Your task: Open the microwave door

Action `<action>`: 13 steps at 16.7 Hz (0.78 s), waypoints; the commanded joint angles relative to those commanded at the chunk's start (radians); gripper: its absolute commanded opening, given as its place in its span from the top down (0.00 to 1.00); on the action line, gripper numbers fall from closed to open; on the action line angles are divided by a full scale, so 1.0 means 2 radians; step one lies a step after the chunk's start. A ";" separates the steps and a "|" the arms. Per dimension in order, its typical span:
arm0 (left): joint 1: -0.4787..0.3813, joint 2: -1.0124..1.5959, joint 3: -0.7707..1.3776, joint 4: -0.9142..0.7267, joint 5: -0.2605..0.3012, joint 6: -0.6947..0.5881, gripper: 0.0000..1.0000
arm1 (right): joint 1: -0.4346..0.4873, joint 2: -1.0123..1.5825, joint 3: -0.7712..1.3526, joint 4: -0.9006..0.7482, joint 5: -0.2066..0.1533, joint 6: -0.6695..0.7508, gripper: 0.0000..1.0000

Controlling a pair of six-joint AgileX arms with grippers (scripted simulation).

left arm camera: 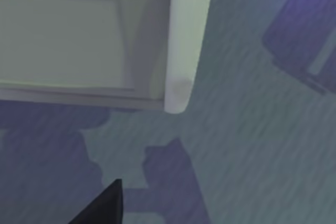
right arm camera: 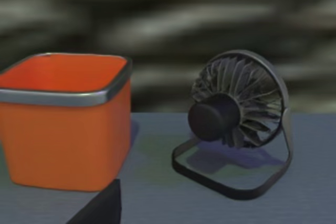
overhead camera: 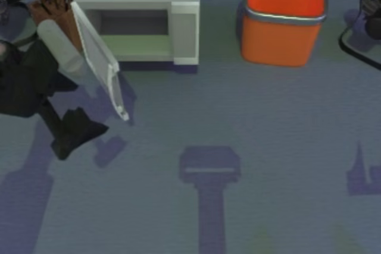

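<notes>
at the desk's (overhead camera: 250, 147) far left corner, a brown holder with thin sticks (overhead camera: 52, 1) stands just beside the microwave (overhead camera: 140, 13), which sits against the far edge, left of centre. its door (overhead camera: 98, 57) is swung wide open, hinged at the oven's left front corner and angled out toward the desk's near right, the slim handle bar (overhead camera: 119, 96) at its free end. the cavity lies exposed, with the plain control panel (overhead camera: 185, 33) on its right. the left arm reaches in from the left edge, and the left end effector (overhead camera: 74, 132) sits on the near side of the open door, close to the handle end but apart from it; whether its fingers are together or spread cannot be told. the left wrist view shows the door's rounded edge (left arm camera: 186, 40) above the desk and one dark fingertip (left arm camera: 102, 208). right of the microwave, an orange bin (overhead camera: 284, 16) stands at the far edge. at the far right corner, a small black fan (right arm camera: 239, 114) on a wire stand appears beside the bin in the right wrist view, where one dark finger (right arm camera: 102, 208) of the right end effector shows; its state cannot be told.
</notes>
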 joint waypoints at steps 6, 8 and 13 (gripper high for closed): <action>-0.004 0.014 0.017 -0.015 -0.008 -0.016 0.00 | 0.000 0.000 0.000 0.000 0.000 0.000 0.00; -0.014 0.041 0.053 -0.049 -0.024 -0.052 0.00 | 0.000 0.000 0.000 0.000 0.000 0.000 0.00; -0.053 0.140 0.228 -0.184 -0.095 -0.227 0.00 | 0.000 0.000 0.000 0.000 0.000 0.000 0.00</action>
